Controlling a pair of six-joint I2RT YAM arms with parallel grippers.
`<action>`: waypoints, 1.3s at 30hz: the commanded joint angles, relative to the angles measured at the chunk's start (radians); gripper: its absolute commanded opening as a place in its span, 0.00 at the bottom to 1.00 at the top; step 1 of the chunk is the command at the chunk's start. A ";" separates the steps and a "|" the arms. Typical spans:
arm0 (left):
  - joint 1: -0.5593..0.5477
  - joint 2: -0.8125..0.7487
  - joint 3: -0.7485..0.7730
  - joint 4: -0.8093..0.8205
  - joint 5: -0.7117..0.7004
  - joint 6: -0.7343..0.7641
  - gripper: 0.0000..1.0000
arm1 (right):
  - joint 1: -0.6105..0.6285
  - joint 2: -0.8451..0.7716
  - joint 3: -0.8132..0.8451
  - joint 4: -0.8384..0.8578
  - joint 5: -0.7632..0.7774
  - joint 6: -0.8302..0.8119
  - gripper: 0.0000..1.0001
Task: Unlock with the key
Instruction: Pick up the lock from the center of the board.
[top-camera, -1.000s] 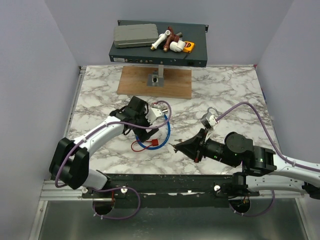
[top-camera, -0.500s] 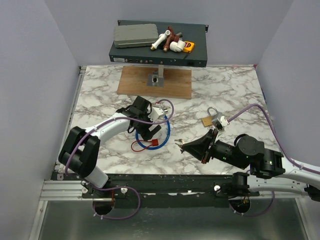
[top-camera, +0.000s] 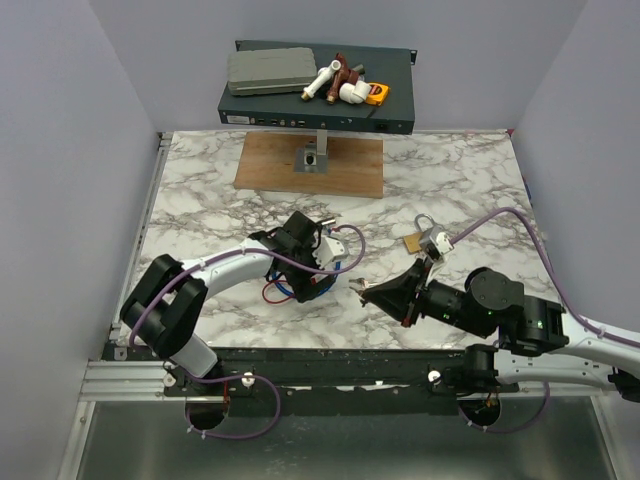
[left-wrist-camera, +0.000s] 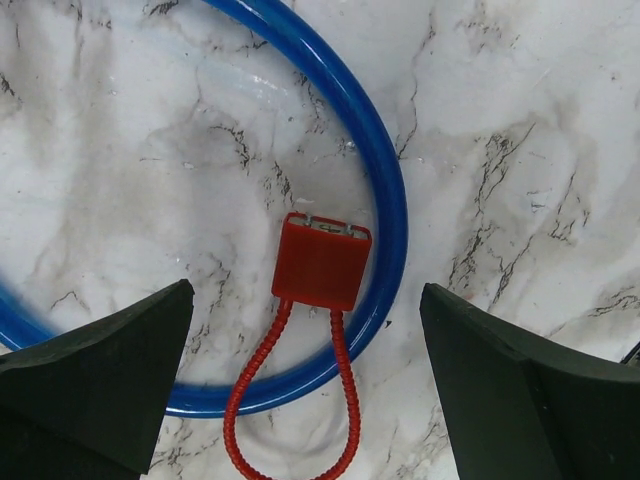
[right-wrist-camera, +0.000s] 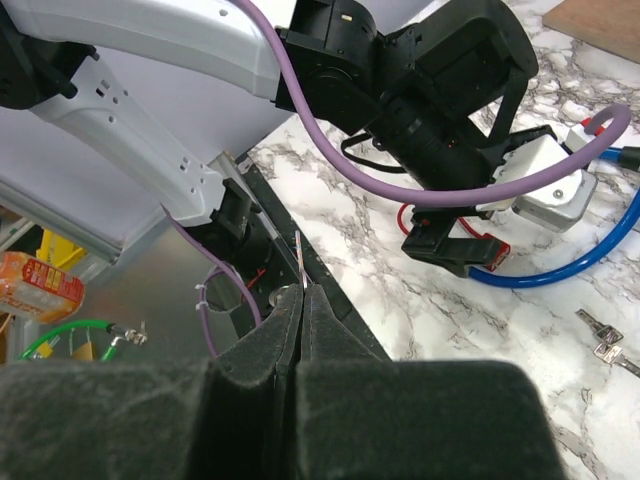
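My right gripper is shut on a thin silver key held edge-on, its tip poking out past the jaws. The brass padlock with its silver shackle lies on the marble just behind the right wrist. My left gripper is open, hovering low over a red loop strap whose red block sits between the fingers. The strap lies across a blue cable ring. Two more small silver keys lie loose on the marble.
A wooden board with a metal fitting sits at the back centre. Behind it a black rack unit carries a grey box and some small parts. A purple cable arcs over the right side.
The left gripper moved right and nearer, ending directly over the red strap and blue ring. The right arm drew back to the right, uncovering the padlock, then held still, staying shut.
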 joint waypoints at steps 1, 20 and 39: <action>0.000 0.010 0.013 0.026 -0.007 0.027 0.94 | 0.003 0.003 0.042 -0.010 0.011 -0.018 0.01; 0.002 0.103 0.083 -0.019 -0.079 0.040 0.59 | 0.003 0.000 0.015 0.021 -0.003 -0.010 0.01; 0.041 0.057 0.159 -0.125 -0.007 0.047 0.15 | 0.005 -0.003 0.009 0.028 -0.012 -0.008 0.01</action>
